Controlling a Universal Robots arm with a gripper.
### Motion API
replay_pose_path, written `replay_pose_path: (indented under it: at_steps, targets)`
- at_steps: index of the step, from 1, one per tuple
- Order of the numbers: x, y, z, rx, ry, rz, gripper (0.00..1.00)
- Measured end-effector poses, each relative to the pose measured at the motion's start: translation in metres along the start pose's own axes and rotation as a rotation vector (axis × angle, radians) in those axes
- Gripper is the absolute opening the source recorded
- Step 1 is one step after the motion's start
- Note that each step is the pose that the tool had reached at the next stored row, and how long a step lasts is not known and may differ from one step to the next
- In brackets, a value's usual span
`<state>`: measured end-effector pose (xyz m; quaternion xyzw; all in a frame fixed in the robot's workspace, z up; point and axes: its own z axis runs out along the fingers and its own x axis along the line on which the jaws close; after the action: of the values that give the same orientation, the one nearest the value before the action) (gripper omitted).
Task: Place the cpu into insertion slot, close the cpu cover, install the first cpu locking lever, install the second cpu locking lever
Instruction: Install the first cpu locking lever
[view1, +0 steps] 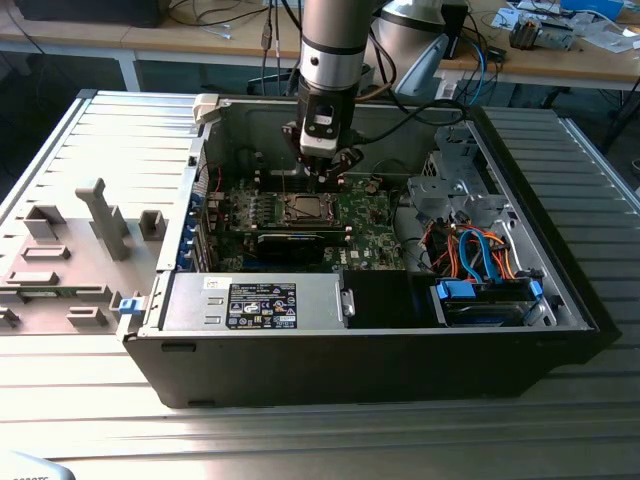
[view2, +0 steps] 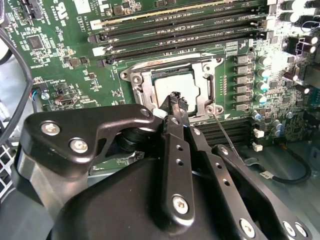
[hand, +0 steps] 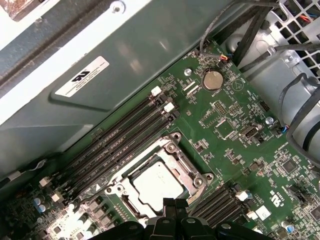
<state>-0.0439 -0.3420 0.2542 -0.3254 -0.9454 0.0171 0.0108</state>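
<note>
Just above the socket (view2: 172, 85), the gripper (view2: 175, 100) hangs with fingers pinched together and empty, over the chip (view2: 172, 86) seated under its closed cover (view2: 141, 90).

We see an open computer case (view1: 560, 300) on a slatted metal table (view1: 300, 440), memory slots (hand: 120, 145) and a coin battery (hand: 213, 80) on its green motherboard (hand: 260, 145).
</note>
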Motion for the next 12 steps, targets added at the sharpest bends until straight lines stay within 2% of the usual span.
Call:
replay_pose_path:
  at_steps: [12]
  targets:
    - [0.0, 0.0, 0.0, 0.0005, -0.0021, -0.054, 0.11]
